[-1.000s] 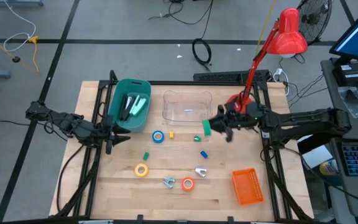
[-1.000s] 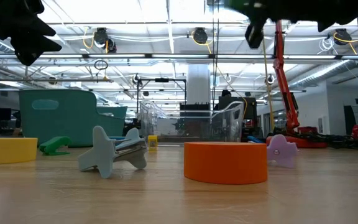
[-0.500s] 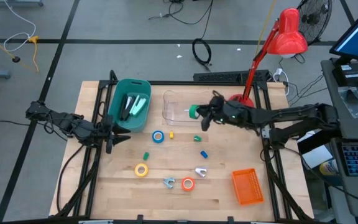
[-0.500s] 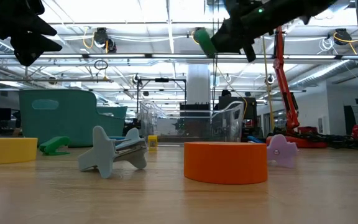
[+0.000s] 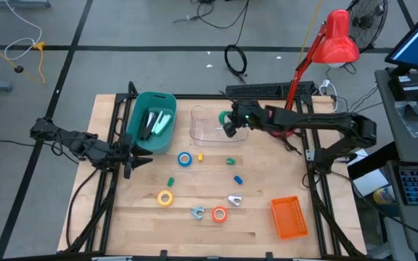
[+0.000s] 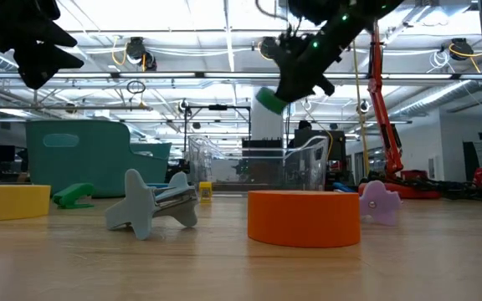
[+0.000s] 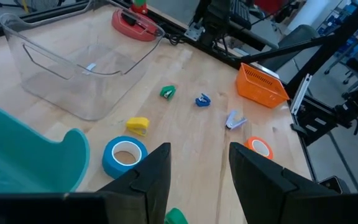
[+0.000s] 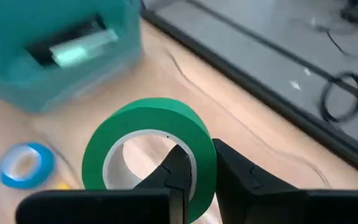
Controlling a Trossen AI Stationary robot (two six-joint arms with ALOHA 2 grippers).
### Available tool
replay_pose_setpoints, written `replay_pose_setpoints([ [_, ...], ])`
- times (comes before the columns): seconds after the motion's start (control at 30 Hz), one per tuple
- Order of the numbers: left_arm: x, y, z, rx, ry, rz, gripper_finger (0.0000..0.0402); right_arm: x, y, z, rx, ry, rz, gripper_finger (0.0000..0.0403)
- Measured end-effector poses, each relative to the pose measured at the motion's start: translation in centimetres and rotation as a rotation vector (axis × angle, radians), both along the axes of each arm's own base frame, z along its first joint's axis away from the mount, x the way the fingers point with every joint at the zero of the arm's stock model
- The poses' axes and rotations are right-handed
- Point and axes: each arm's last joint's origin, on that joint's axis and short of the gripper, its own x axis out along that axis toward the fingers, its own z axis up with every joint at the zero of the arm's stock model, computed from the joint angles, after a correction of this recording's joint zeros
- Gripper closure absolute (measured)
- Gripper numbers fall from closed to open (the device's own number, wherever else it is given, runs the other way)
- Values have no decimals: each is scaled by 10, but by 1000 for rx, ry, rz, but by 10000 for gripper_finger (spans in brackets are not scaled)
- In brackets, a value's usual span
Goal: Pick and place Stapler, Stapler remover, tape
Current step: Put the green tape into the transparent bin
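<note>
The right gripper [image 8: 194, 171] is clamped on the wall of a smooth green ring-shaped tape roll [image 8: 148, 152], held tilted above the clear plastic bin [image 5: 212, 127] near the wooden tabletop's [image 5: 260, 217] far edge. The left gripper [image 7: 194, 171], fingers apart, hangs by the teal bin [image 5: 151, 119] at the left edge.

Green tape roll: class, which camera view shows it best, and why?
The right wrist view: the green tape roll fills the picture, its wall pinched by the right gripper. The high view shows it small above the clear bin; the low view shows it edge-on, held high; the left wrist view misses it.
</note>
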Motion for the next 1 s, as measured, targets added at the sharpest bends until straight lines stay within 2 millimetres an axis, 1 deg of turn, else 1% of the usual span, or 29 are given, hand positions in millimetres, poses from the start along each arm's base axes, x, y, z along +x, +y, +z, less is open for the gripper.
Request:
replay_pose_setpoints([
  [0.07, 0, 0, 0, 9, 1, -3, 238, 4, -8, -3, 21, 28, -12, 365],
  [0.13, 0, 0, 0, 12, 1, -1, 238, 3, -16, -7, 71, 66, -13, 365],
  [0.2, 0, 0, 0, 22, 2, -5, 238, 7, -23, -10, 100, 55, -25, 365],
  [0.3, 0, 0, 0, 31, 2, -6, 238, 4, -31, -22, 159, 124, -35, 365],
  [0.4, 0, 0, 0, 39, 1, -3, 238, 3, -39, -32, 221, 152, -51, 365],
  [0.5, 0, 1, 0, 50, 1, 1, 238, 6, -45, -42, 246, 158, -56, 365],
  [0.77, 0, 1, 0, 55, 1, 0, 238, 12, -50, -65, 309, 211, -40, 365],
  [0.9, 0, 0, 0, 54, 1, 0, 238, 13, -50, -71, 323, 230, -38, 365],
  [1.0, 0, 1, 0, 54, 1, 0, 238, 13, -50, -72, 337, 233, -28, 364],
])
